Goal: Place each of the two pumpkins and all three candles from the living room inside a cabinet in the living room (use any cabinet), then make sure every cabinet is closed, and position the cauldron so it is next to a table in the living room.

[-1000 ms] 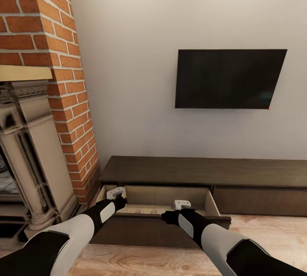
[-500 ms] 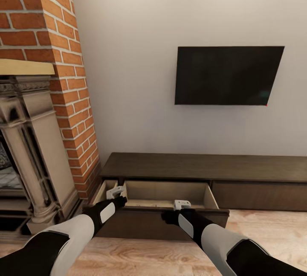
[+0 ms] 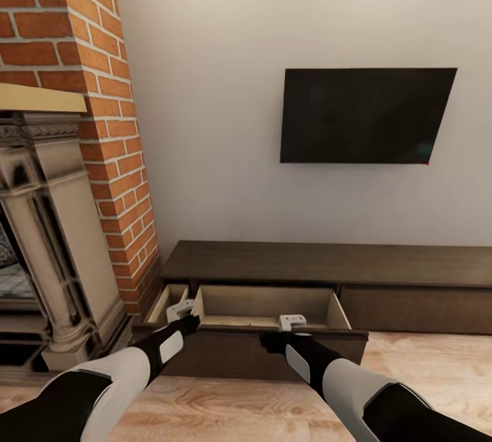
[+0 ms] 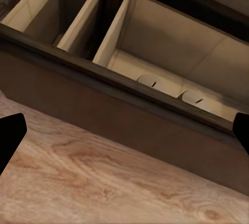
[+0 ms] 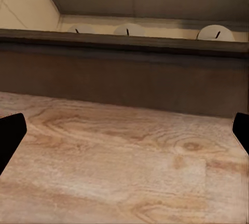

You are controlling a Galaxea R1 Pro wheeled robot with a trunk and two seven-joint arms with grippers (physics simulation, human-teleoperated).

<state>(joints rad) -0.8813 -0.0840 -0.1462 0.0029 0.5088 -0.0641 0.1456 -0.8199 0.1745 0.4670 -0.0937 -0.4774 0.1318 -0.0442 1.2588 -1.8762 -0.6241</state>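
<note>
The cabinet (image 3: 328, 266) runs low and dark brown along the wall under the TV. Its left drawer (image 3: 266, 305) is pulled out and shows a pale wood interior. Three candles lie in it as pale round tops with wicks (image 5: 127, 29) behind the dark drawer front (image 5: 124, 78). Two of those candles (image 4: 153, 81) appear in the left wrist view. My left gripper (image 3: 184, 307) is open at the drawer's left front corner. My right gripper (image 3: 292, 323) is open at the front's middle, its black fingertips (image 5: 10, 135) wide apart. The pumpkins, cauldron and table are out of view.
An ornate stone fireplace (image 3: 48, 237) and a brick chimney (image 3: 82, 87) stand close on the left. A black TV (image 3: 365, 115) hangs on the wall above the cabinet. Wooden floor (image 3: 239, 408) lies between me and the drawer. A narrow side compartment (image 4: 57, 11) sits left of the drawer.
The whole view has shifted, so the camera moved. The candle tops seen over the drawer front a second ago are now hidden behind it in the head view. Both grippers stay open.
</note>
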